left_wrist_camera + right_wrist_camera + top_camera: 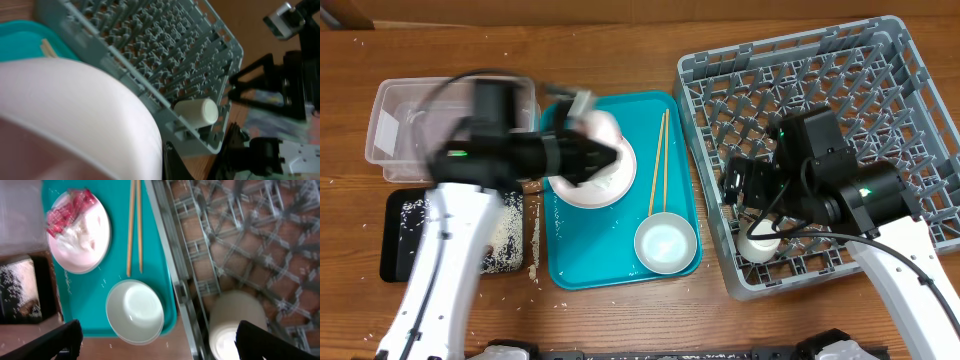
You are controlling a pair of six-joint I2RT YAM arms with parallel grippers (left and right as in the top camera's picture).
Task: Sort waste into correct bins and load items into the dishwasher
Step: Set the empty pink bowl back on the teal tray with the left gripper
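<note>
Setting: wooden table (pixel 620 320) with bins on the left, a tray in the middle and a rack on the right
Dish rack (pixel 740 60): grey plastic grid, on the table just right of the tray
Cup (pixel 235 322): white, lying on its side in the near left corner of the rack
Right gripper (pixel 157 335): high over that corner, fingers spread wide with the cup below them and touching neither
Teal tray (pixel 90 300): flat on the table, its edge alongside the rack
Plate (pixel 87 247): white, round, at the far left part of the tray
Red wrapper (pixel 67 210): crumpled on the plate beside a white crumpled scrap
Chopsticks (pixel 134 225): wooden pair, side by side on the tray between plate and rack
Bowl (pixel 135 311): small, white, upright, at the near right corner of the tray
Left gripper (pixel 595 155): blurred, above the plate; a large white curved surface fills its wrist view, and the fingers are closed on it
Clear plastic container (pixel 395 130): far left of the table
Black tray (pixel 405 235): nearer than the container, holding white rice
Loose rice (pixel 532 270): grains on the table between the black tray and the teal tray
</note>
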